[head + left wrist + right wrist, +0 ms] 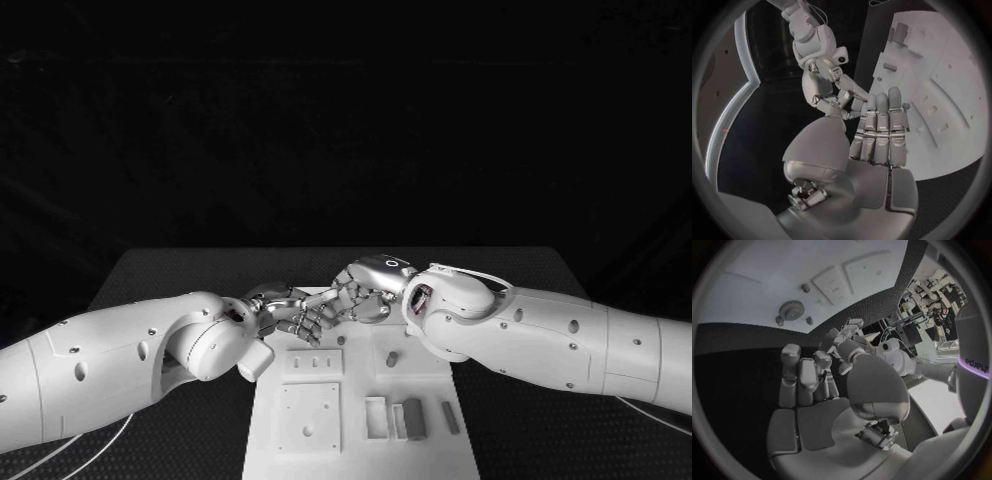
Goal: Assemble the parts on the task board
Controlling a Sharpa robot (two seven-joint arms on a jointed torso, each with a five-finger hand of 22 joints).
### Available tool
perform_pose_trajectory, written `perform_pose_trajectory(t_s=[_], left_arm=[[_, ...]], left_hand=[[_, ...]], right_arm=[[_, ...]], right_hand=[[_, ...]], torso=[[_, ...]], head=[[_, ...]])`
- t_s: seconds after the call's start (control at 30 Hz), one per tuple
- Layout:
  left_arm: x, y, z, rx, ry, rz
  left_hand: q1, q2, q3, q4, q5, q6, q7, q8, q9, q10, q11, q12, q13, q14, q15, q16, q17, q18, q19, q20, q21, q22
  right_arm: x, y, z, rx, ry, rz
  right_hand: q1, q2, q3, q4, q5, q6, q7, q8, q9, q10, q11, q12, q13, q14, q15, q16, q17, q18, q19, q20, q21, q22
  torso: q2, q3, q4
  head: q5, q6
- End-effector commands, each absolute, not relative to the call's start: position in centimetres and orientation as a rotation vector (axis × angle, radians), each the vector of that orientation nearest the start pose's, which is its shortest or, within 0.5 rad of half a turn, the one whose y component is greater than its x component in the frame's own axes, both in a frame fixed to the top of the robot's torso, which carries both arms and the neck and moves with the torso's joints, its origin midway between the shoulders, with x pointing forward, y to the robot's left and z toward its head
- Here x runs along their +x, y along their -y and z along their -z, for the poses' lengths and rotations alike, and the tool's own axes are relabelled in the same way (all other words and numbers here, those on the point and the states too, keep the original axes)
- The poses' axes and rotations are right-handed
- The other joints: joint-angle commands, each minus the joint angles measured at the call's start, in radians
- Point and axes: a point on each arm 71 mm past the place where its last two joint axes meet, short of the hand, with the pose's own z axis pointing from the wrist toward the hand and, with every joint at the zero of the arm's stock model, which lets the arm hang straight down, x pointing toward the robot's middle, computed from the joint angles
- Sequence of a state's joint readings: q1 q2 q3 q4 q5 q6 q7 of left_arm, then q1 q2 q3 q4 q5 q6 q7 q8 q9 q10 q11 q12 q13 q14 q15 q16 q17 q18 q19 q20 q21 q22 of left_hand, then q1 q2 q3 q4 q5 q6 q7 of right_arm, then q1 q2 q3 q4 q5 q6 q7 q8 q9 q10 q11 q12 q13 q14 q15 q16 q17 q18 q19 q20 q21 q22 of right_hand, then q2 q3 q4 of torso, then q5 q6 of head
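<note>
The white task board (437, 456) lies in the middle of the table, and it also shows in the wrist views (948, 110) (761, 280). My left hand (293, 316) and right hand (366, 289) meet fingertip to fingertip over the board's far end. In the left wrist view the left hand (879, 130) has its fingers straight and side by side, with the right hand's fingertips (849, 104) touching its tips. The right hand (807, 377) has its fingers curled. Whether a part sits between the touching tips is hidden. A small grey peg (392, 358) stands on the board. Grey bars (414, 418) lie near its front.
A gear (790, 307) and small pegs (809, 320) sit on the board in the right wrist view. Two raised white plates (310, 415) take up the board's left side. Black table (173, 275) runs on both sides and behind the hands.
</note>
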State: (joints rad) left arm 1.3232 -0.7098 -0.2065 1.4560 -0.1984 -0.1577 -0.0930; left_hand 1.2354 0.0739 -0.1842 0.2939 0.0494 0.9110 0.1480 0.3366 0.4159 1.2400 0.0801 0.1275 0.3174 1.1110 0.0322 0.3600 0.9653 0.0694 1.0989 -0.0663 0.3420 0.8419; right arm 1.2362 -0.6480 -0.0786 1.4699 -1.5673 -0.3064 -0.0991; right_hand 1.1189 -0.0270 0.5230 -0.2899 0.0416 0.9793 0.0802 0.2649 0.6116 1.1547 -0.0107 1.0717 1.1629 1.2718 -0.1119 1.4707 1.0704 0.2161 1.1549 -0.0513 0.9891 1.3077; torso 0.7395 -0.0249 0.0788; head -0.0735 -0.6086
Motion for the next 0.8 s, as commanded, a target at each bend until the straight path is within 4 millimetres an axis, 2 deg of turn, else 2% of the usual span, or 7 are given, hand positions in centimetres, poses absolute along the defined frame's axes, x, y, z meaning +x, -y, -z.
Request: perform_pose_trajectory(t_s=[0.03,0.47,0.8], left_arm=[[48.6,-15.3,21.1,-0.926,-2.120,1.237],[48.5,-15.3,21.2,-0.920,-2.133,1.234],[48.6,-15.4,21.1,-0.926,-2.123,1.228]], left_hand=[[0.028,-0.001,-0.012,0.000,0.000,0.003,0.004,-0.003,-0.002,-0.001,-0.002,-0.006,0.007,-0.005,-0.001,0.005,0.002,0.025,-0.004,-0.001,-0.004,0.004],[0.094,0.010,-0.032,-0.001,0.000,0.005,0.005,-0.006,-0.004,-0.002,-0.001,-0.015,0.028,-0.005,0.000,0.007,0.003,0.024,-0.002,0.000,-0.007,0.013],[0.111,0.011,-0.037,-0.001,0.000,0.005,0.006,-0.007,-0.005,-0.002,-0.001,-0.018,0.034,-0.005,0.000,0.007,0.004,0.023,-0.001,0.000,-0.008,0.016]], right_arm=[[48.4,10.8,18.0,-0.389,-1.610,-0.728],[48.2,10.3,18.1,-0.394,-1.616,-0.742],[47.7,9.6,18.3,-0.397,-1.627,-0.767]], right_hand=[[0.001,-0.010,-0.004,0.001,0.007,0.017,0.024,0.003,0.014,0.006,0.004,0.005,0.001,0.005,0.000,0.004,0.000,0.046,0.001,-0.005,0.004,0.017],[0.001,-0.011,-0.005,0.002,0.007,0.017,0.024,0.002,0.013,0.006,0.004,0.004,0.002,0.005,0.000,0.004,-0.001,0.046,0.002,-0.006,0.004,0.017],[0.001,-0.011,-0.004,0.002,0.007,0.017,0.024,0.002,0.013,0.006,0.003,0.004,0.002,0.006,0.000,0.004,0.000,0.046,0.002,-0.006,0.004,0.016]], torso=[[0.000,-0.0007,0.0002],[0.000,-0.0021,0.0015],[0.000,-0.0012,0.0016]], head=[[0.000,-0.003],[-0.002,-0.006],[0.000,-0.008]])
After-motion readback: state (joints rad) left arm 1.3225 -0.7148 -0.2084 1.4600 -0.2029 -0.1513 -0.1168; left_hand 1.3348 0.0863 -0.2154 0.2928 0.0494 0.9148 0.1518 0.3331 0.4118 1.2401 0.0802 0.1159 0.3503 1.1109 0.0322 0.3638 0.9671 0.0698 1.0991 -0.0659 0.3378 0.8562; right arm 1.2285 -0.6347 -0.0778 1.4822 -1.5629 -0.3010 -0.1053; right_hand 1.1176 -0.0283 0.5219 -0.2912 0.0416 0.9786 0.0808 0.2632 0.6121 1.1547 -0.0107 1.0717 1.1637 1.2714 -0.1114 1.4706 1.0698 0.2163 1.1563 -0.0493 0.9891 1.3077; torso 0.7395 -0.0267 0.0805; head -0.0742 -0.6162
